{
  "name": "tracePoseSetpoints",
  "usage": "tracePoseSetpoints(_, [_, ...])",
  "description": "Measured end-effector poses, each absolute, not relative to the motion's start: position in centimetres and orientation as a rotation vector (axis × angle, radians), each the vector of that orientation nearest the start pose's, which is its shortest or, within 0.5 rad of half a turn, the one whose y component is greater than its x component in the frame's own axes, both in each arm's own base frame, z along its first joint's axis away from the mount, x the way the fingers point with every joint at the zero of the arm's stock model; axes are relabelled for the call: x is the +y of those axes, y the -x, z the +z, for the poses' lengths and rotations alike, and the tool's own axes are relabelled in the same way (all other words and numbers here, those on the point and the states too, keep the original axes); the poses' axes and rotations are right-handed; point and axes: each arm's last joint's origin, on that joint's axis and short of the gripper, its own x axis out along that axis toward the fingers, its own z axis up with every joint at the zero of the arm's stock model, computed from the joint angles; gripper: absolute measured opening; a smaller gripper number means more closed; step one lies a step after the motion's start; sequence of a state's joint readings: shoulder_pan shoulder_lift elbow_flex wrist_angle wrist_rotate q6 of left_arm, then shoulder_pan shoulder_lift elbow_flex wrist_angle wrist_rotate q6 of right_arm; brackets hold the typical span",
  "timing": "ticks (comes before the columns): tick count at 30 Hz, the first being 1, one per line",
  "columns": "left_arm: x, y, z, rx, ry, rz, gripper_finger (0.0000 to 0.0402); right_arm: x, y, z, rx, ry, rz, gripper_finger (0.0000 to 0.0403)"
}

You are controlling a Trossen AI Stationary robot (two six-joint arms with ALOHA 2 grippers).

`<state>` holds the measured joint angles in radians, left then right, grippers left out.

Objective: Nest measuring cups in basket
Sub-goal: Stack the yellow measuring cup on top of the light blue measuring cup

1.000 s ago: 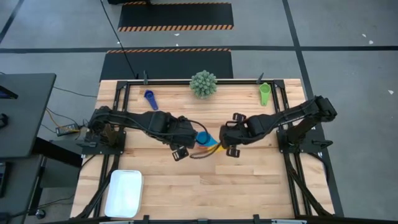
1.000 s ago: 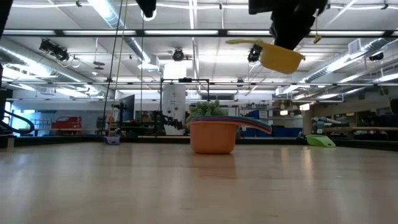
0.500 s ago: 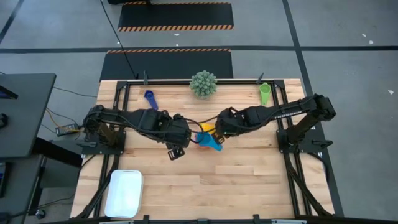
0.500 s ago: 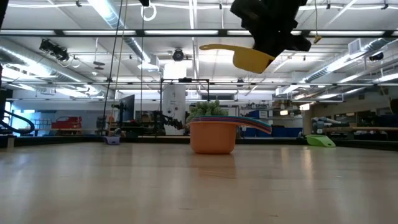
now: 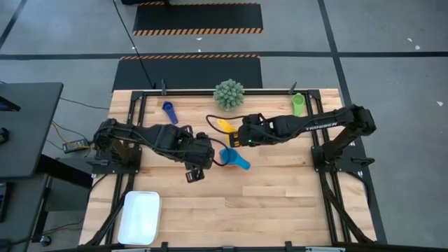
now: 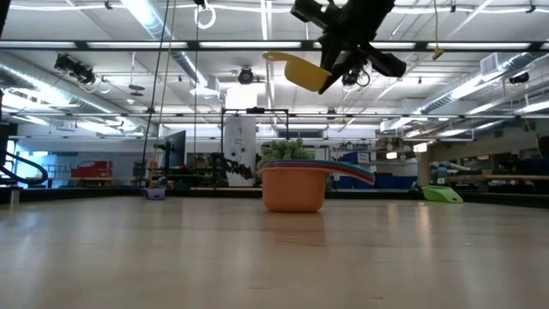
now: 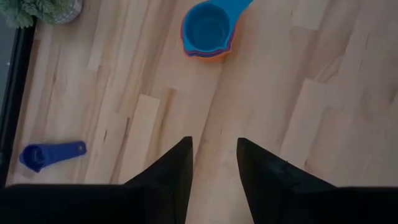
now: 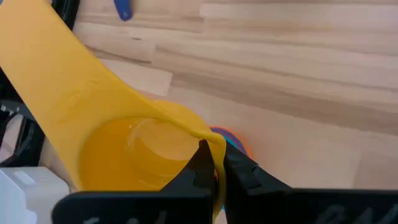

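A nested stack of cups, light blue on top (image 5: 229, 157) and orange outermost (image 6: 293, 190), stands on its base at the table's middle. My right gripper (image 5: 241, 137) is shut on a yellow cup (image 5: 224, 126), high above the table just beyond the stack; the cup also shows in the low view (image 6: 300, 70). My left gripper (image 5: 193, 170) is open and empty, left of the stack (image 7: 208, 31). A dark blue cup (image 5: 168, 108) lies at the far left and a green cup (image 5: 298, 105) at the far right. The white basket (image 5: 140, 217) sits at the near left corner. My right gripper pinches the yellow cup's rim wall (image 8: 214, 146), on the side away from its handle (image 8: 56, 81), with one finger inside the bowl and one outside. The cup is lifted clear of the table and tilted, with its handle pointing away from the gripper.
A spiky green plant (image 5: 229, 94) stands at the far edge's middle, close behind the held cup. Black rails (image 5: 133, 126) run along the table's left and right sides. Bare wood lies between the stack and the basket.
My right gripper has carried the yellow cup toward the table's far edge and left, from beside the stack to beyond it, and the cup has tipped from level to tilted. My left gripper has barely moved.
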<state>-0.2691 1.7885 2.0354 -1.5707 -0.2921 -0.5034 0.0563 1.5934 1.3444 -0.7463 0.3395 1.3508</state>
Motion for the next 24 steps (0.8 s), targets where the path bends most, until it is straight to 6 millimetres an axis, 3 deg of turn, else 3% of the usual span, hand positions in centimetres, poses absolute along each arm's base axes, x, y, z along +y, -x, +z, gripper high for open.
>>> tracePoseSetpoints(11, [-6.8, -31.6, 38.8, 1.168, -0.031, 0.440, 0.0130, 1.0, -33.9, 26.8, 0.774, -1.014, -0.795, 0.0011])
tracePoseSetpoints(24, [-6.2, -31.7, 38.7, 1.198, -0.022, 0.398, 0.0130, 0.7, -34.0, 26.6, 1.055, -0.370, -0.175, 0.0011])
